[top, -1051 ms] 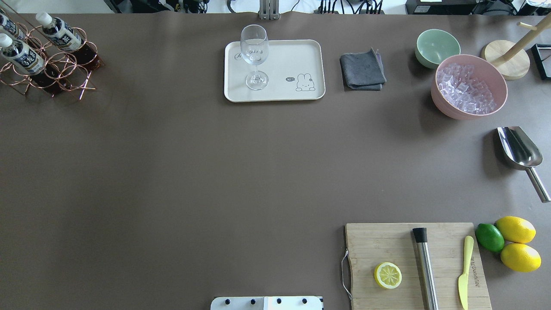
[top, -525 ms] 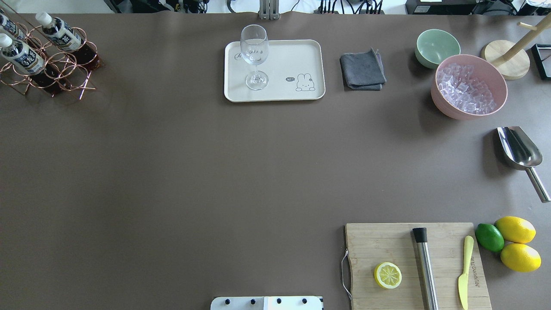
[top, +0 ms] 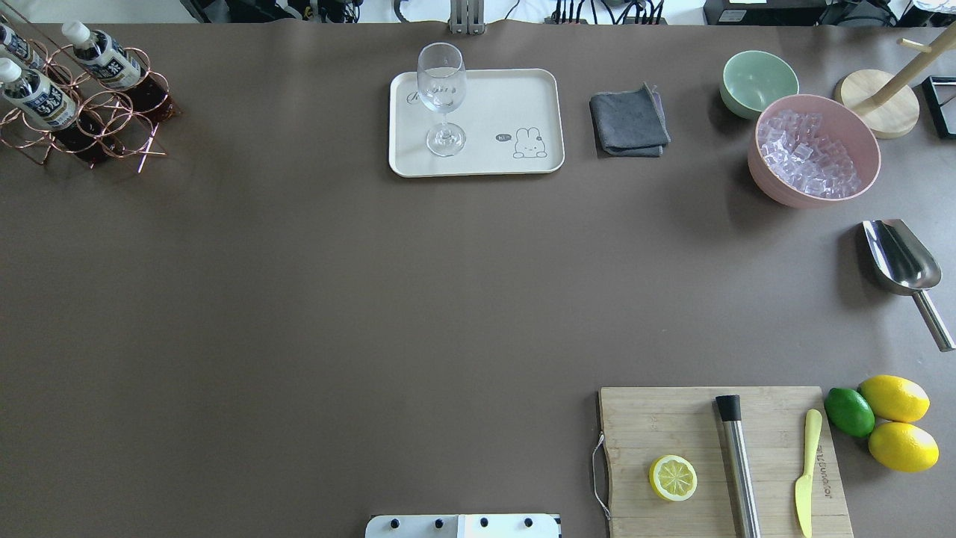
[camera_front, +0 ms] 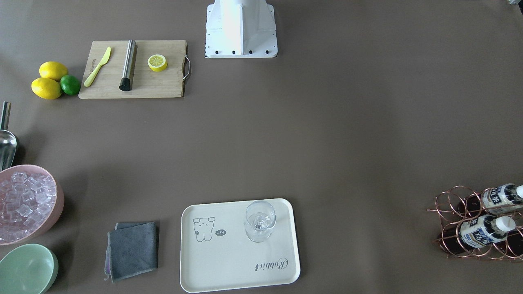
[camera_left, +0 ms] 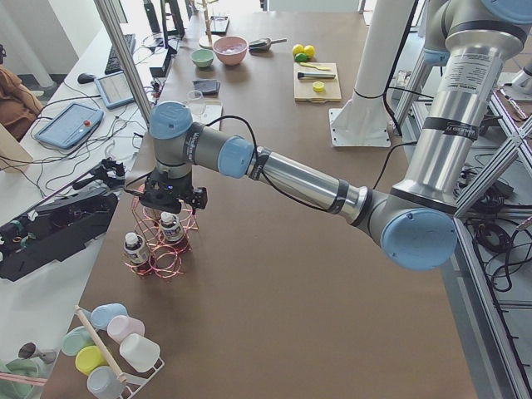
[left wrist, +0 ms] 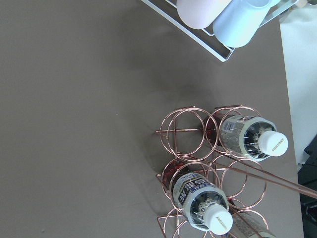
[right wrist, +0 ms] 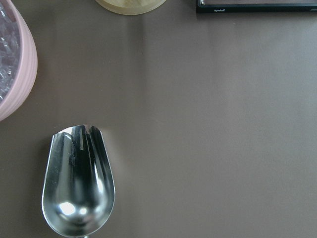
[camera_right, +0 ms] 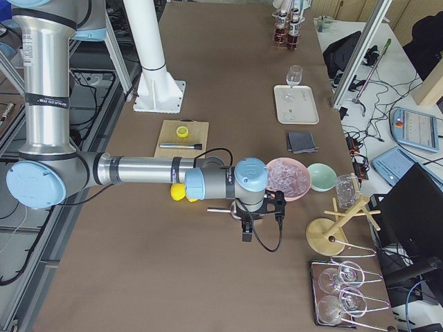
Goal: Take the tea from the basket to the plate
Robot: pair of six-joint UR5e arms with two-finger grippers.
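Jaws on both grippers cannot be judged, since each one shows only in a side view and neither wrist camera catches its own fingers. From behind the robot, the left gripper (camera_left: pixel 172 199) hangs just above the rose-gold wire basket (left wrist: pixel 181 131) at the far left corner of the brown table. Three tea bottles (top: pixel 36 96) with white caps and pale labels stand in the basket's rings, and none is held. The cream rabbit tray (top: pixel 515 90) lies well apart from the basket, at the far middle of the table. A clear wine glass (top: pixel 442 97) stands upright on the tray's left part. A folded grey cloth (top: pixel 629 122) lies just right of the tray. Farther right sit a pale green bowl (top: pixel 759 81) and a pink bowl of ice cubes (top: pixel 769 187). The right gripper (camera_right: pixel 259 214) hangs beside the pink bowl, over a metal scoop (right wrist: pixel 79 183) that lies on the table.
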